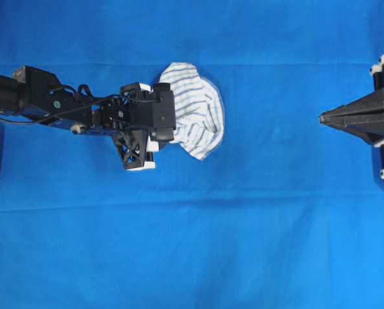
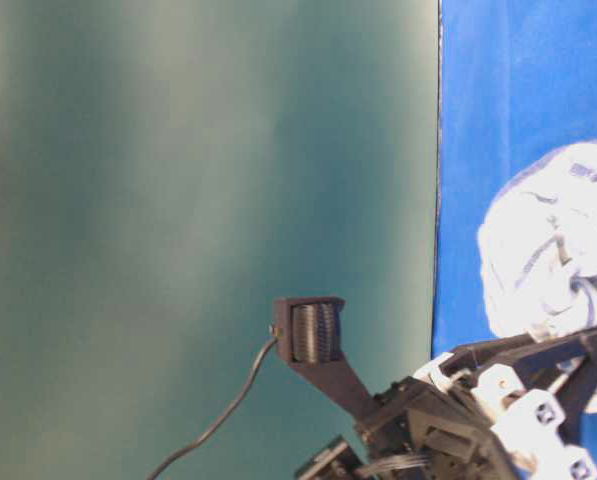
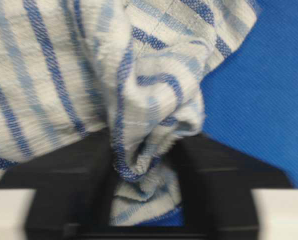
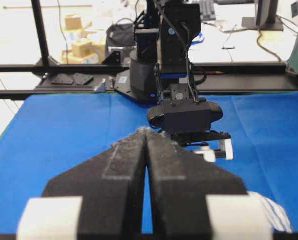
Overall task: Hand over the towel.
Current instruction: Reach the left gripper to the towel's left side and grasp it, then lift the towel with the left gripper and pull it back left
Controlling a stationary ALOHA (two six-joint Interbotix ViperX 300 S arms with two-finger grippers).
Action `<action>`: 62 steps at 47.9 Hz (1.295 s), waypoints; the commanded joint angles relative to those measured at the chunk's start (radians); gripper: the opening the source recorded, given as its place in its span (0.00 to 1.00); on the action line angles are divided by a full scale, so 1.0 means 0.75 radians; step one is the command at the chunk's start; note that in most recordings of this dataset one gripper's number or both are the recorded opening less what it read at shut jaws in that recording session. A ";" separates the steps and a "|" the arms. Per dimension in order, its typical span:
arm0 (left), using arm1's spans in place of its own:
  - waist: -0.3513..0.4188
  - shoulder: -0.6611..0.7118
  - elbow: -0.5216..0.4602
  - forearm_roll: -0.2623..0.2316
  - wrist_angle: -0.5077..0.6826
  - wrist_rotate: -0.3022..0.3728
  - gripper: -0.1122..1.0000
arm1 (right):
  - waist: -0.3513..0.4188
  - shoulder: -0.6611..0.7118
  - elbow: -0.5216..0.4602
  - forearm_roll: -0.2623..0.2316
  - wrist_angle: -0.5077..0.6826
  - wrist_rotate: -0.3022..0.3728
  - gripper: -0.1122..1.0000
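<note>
The striped towel [image 1: 195,109] lies crumpled on the blue cloth [image 1: 192,244] covering the desk, left of centre in the overhead view. The left pincer [image 1: 154,140] sits at the towel's left edge, pinching a fold of it between its fingers. The right pincer [image 1: 323,118] waits well apart at the right edge, fingers pressed together on nothing.

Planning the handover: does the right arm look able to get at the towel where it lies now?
Probably yes. Bare blue cloth lies between the shut right pincer and the towel, with nothing in the way. The left pincer pinches a fold on the towel's far side, so the near side is free.
</note>
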 commanded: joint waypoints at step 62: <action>-0.100 -0.939 0.059 0.000 -0.135 0.018 0.16 | -0.006 0.139 -0.037 0.004 -0.245 0.002 0.10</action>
